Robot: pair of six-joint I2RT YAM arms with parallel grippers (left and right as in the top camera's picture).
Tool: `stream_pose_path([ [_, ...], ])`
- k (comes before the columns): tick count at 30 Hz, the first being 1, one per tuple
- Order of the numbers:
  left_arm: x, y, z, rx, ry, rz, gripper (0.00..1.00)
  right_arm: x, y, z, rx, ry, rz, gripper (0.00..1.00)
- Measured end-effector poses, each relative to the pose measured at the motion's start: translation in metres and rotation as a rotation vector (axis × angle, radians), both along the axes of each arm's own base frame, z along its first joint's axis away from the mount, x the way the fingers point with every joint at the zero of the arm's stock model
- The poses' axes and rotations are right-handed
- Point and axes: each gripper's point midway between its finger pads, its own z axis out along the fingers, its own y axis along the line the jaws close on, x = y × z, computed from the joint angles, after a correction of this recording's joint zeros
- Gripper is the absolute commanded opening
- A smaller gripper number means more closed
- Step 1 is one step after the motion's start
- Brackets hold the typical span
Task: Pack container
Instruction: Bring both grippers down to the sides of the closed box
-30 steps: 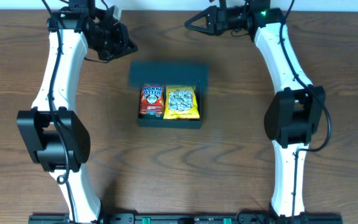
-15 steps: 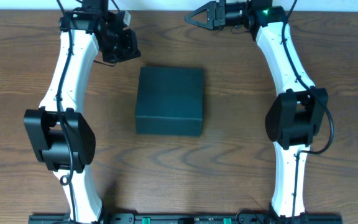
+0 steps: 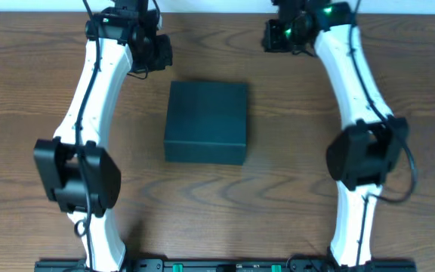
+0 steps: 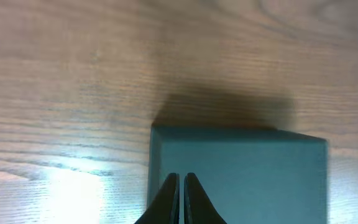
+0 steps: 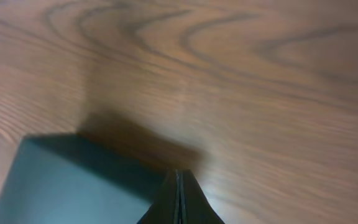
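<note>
Looking down from overhead: container sits mid-frame on the wooden table, flap lid down flat. Left gripper hangs off its upper-left corner, right gripper further off at upper right; neither touches it.

Left wrist view: fingers pressed together, nothing between them, tips seen against the container's top at bottom centre.

Right wrist view: fingers likewise closed tight and empty at bottom centre. Container fills the lower-left corner, bare wood elsewhere.
</note>
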Motion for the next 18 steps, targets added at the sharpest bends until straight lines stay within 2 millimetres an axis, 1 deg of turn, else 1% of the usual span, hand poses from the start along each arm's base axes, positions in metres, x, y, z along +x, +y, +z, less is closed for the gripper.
stream_pose_path([
  [3, -0.01, 0.001, 0.032, 0.014, -0.066, -0.027, 0.06, -0.024, -0.013, 0.052, -0.071, -0.084, 0.039, 0.02],
  [4, -0.016, 0.003, 0.043, 0.021, -0.082, -0.04, 0.06, -0.036, -0.017, 0.07, -0.093, -0.108, 0.052, 0.01],
  [5, -0.023, 0.004, 0.051, 0.028, -0.088, -0.051, 0.06, -0.046, -0.02, 0.084, -0.106, -0.123, 0.062, 0.02],
  [7, -0.037, 0.006, 0.063, 0.04, -0.092, -0.076, 0.06, -0.067, -0.025, 0.104, -0.13, -0.133, 0.08, 0.02],
  [8, -0.04, 0.006, 0.066, 0.042, -0.095, -0.085, 0.06, -0.076, -0.027, 0.108, -0.142, -0.125, 0.088, 0.02],
  [9, -0.044, 0.004, 0.071, 0.036, -0.102, -0.104, 0.06, -0.086, -0.029, 0.109, -0.151, -0.104, 0.101, 0.01],
  [10, -0.048, 0.002, 0.074, 0.028, -0.105, -0.128, 0.06, -0.101, -0.031, 0.103, -0.171, -0.051, 0.122, 0.01],
  [12, -0.057, -0.005, 0.078, 0.006, -0.105, -0.19, 0.06, -0.118, -0.03, 0.09, -0.201, 0.028, 0.159, 0.01],
  [14, -0.062, -0.008, 0.077, -0.003, -0.111, -0.223, 0.06, -0.129, -0.027, 0.081, -0.219, 0.082, 0.192, 0.02],
  [16, -0.071, -0.009, 0.071, -0.009, -0.109, -0.243, 0.06, -0.136, -0.021, 0.075, -0.228, 0.108, 0.22, 0.02],
  [18, -0.083, -0.009, 0.057, -0.014, -0.105, -0.263, 0.06, -0.142, -0.013, 0.073, -0.236, 0.121, 0.251, 0.01],
])
